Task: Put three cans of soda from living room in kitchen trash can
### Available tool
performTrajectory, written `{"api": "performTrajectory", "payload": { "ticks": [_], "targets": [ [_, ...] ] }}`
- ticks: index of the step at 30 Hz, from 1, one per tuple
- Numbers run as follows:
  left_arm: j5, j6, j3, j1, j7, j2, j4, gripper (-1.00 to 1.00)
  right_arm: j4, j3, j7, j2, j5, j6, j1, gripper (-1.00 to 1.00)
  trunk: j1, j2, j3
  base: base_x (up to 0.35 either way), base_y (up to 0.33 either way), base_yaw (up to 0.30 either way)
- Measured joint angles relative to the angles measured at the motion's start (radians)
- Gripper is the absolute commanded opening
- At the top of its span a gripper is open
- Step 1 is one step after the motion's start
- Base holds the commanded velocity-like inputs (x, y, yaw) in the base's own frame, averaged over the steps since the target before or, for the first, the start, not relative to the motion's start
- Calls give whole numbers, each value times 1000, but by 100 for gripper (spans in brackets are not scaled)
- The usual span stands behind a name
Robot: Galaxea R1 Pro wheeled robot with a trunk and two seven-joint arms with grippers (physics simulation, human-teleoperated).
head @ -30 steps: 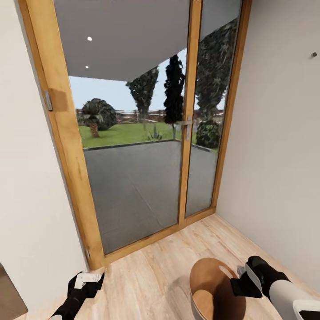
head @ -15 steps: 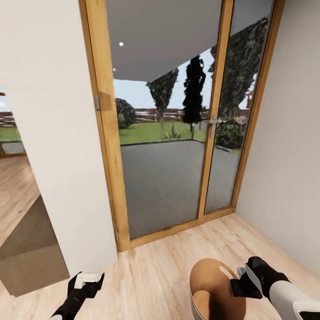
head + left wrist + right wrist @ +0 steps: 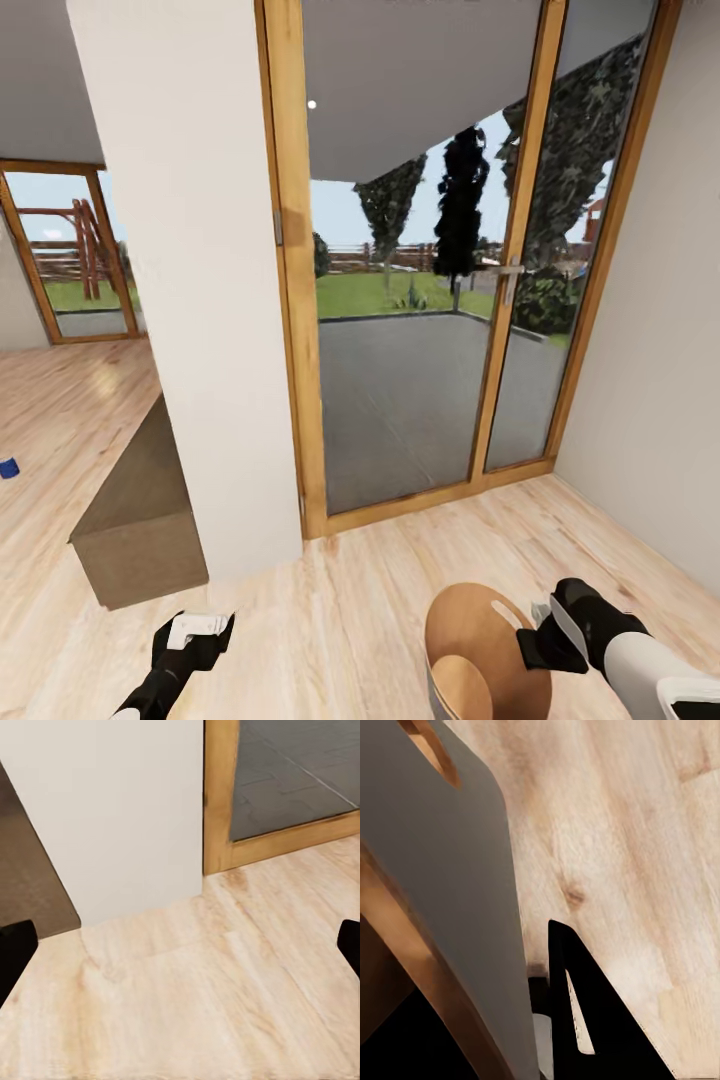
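Coppery-brown trash can point(image 3: 480, 650), pale wood-grain floor point(image 3: 360, 590).

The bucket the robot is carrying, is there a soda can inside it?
No, in the head view the bucket by the right gripper shows just its bare brown inside.

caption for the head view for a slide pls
Robot facing wood-framed glass doors beside a white wall, right gripper clamped on the rim of a bin, left gripper empty.

Wood-framed glass doors point(image 3: 420, 300), right end effector point(image 3: 535, 640) gripping tash can point(image 3: 480, 650) rim
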Motion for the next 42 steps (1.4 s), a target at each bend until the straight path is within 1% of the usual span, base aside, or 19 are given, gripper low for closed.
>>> {"api": "performTrajectory", "payload": {
  "ticks": [2,4,6,8,12,15,17,18,20,21,24,27,32,38,42],
  "targets": [
    [0,0,0,0,0,0,0,100,0,4,1,0,-3,0,0,-100,0,0,0,-287,182,6],
    [0,0,0,0,0,0,0,100,0,19,0,1,-5,0,0,-100,0,0,0,-287,182,2],
    [0,0,0,0,0,0,0,100,0,24,-2,2,1,0,0,-100,0,0,0,-287,182,1],
    [0,0,0,0,0,0,0,100,1,29,-1,3,-2,1,0,-100,0,0,0,-287,182,1],
    [0,0,0,0,1,0,0,100,0,30,-1,3,-5,1,0,-100,0,0,0,-287,182,0],
    [0,0,0,0,1,0,0,100,-1,34,-1,3,2,-1,0,-100,0,0,0,-287,182,75],
    [0,0,0,0,1,0,0,100,0,35,-1,7,-1,-1,0,-100,0,0,-1,-287,182,140],
    [0,1,0,0,2,0,0,100,0,36,-2,13,1,-2,0,-100,0,0,-2,-287,183,165],
    [0,1,0,0,2,0,0,100,0,31,-2,17,-11,0,0,-100,0,0,-3,-287,183,170],
    [0,1,0,0,2,0,0,100,0,31,-3,18,-11,-1,0,-100,0,0,-4,-287,184,176],
    [0,1,0,0,2,0,0,100,0,40,-4,23,5,-2,0,-100,0,0,-7,-287,184,180],
    [0,1,0,0,2,-1,0,100,-1,42,-3,26,-7,-1,1,-100,0,0,-11,-287,184,182],
    [0,1,0,0,2,-1,0,100,-1,49,-4,28,4,-3,8,-100,0,0,-16,-283,193,183],
    [0,1,0,0,2,-2,0,100,-1,49,-4,28,-2,-3,9,-100,0,0,-22,-238,239,184],
    [1,-2,0,0,2,-1,-1,100,-1,47,-3,28,-8,-2,9,-100,0,0,-26,-104,97,184]
  ]
}}
